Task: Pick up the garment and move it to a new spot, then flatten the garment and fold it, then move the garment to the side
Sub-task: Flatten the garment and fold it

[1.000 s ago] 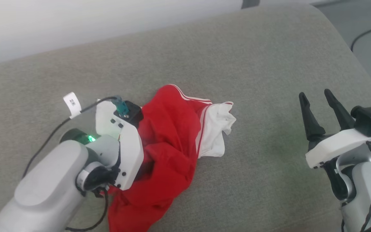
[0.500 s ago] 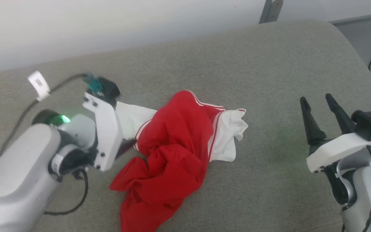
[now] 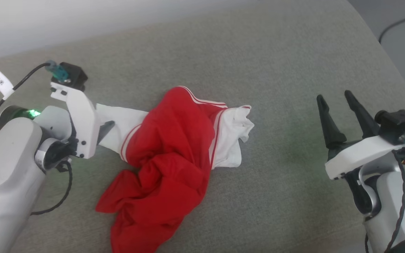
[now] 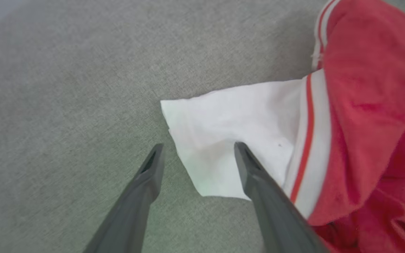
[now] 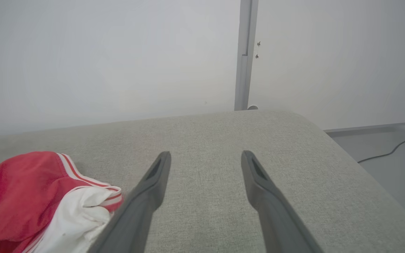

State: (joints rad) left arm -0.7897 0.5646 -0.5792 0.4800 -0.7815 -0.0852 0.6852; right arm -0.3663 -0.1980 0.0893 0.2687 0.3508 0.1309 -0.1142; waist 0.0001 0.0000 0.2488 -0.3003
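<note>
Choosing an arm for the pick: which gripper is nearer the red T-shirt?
Left. The left gripper stands open right at the red T-shirt's white sleeve end. The right gripper, also open, is well off to the shirt's right, over grey cushion.

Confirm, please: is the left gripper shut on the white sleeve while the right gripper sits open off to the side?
Not shut: the left wrist view shows the left gripper open, fingers apart over the white sleeve. The right gripper is indeed open, off to the side.
</note>
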